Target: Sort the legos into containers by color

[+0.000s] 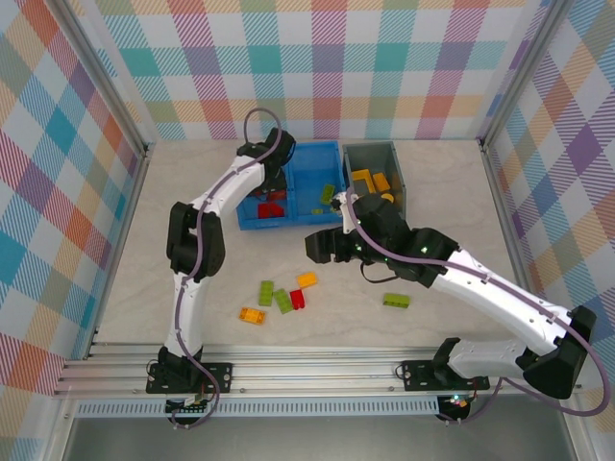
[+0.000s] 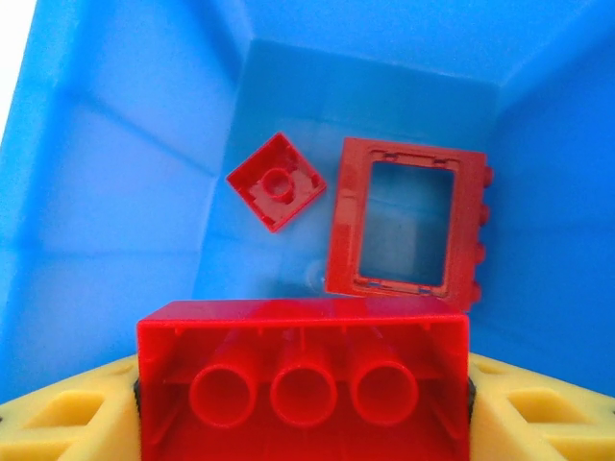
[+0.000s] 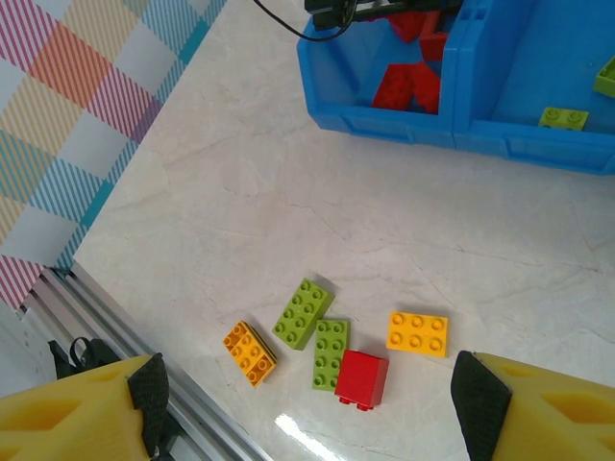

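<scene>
Left wrist view: the left end effector (image 2: 303,413) pinches a red brick (image 2: 303,336) by its short ends, hollow underside toward the camera. It hangs over the red compartment of the blue bin (image 2: 115,192), where a red frame (image 2: 344,221) and a small red square (image 2: 276,181) lie on the bottom. I judge that this brick needs only a release (it sits straight above its own colour).

Seen from the top external camera, the right end effector (image 1: 325,245) hovers over the table (image 1: 442,192) just in front of the blue bin, jaws spread and holding nothing. The loose legos lie toward the arm bases and a little to its left, so this arm is the nearer one.

Its wrist camera puts them low between the two fingers:
- a red block (image 3: 361,378) touching an upright lime brick (image 3: 331,353)
- a slanted lime brick (image 3: 304,313)
- an orange brick (image 3: 250,352)
- an orange-yellow brick (image 3: 417,333)

The upright lime brick's long axis runs across the line joining the fingers, so they could close on its narrow width. The orange-yellow brick lies along that line and would likely want a wrist turn before going to the grey bin (image 1: 370,151).
</scene>
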{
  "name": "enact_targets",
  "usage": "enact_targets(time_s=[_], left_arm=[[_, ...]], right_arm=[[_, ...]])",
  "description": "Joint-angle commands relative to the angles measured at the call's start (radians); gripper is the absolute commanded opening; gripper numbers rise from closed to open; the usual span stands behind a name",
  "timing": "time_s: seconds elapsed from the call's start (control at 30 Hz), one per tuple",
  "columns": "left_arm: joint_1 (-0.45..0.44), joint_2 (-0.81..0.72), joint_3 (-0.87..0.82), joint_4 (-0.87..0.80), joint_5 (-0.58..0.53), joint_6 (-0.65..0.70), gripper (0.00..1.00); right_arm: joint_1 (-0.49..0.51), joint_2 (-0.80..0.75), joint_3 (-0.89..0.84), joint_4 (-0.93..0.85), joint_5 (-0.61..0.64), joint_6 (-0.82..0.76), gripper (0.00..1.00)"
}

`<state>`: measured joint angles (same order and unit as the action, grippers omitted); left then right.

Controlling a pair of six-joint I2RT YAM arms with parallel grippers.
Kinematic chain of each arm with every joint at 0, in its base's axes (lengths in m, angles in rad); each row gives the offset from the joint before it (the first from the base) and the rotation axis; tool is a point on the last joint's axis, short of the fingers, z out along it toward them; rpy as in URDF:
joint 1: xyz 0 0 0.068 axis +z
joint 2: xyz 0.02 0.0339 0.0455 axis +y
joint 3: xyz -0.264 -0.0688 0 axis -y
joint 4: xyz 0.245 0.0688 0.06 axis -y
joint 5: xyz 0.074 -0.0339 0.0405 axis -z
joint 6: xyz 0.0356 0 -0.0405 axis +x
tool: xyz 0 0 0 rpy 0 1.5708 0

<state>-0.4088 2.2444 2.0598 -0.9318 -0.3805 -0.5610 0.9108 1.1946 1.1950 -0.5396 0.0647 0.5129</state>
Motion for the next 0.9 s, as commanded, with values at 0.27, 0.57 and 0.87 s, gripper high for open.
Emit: enact_targets(time_s=[0.27, 0.57, 0.87], left_arm=[[0.012, -0.004, 0.0, -0.087, -0.034, -0.262, 0.58], [0.008, -0.074, -0.018, -0.081, -0.036, -0.304, 0.75], [-0.012, -0.221, -0.115, -0.005, -0.072, -0.305, 0.57]], right_arm=[[0.005, -0.045, -0.006, 0.003, 0.017, 0.005, 0.8], [0.005, -0.066, -0.018, -0.011, 0.02, 0.007, 0.8], [0.004, -0.086, -0.039, -0.029, 0.045, 0.018, 0.8]])
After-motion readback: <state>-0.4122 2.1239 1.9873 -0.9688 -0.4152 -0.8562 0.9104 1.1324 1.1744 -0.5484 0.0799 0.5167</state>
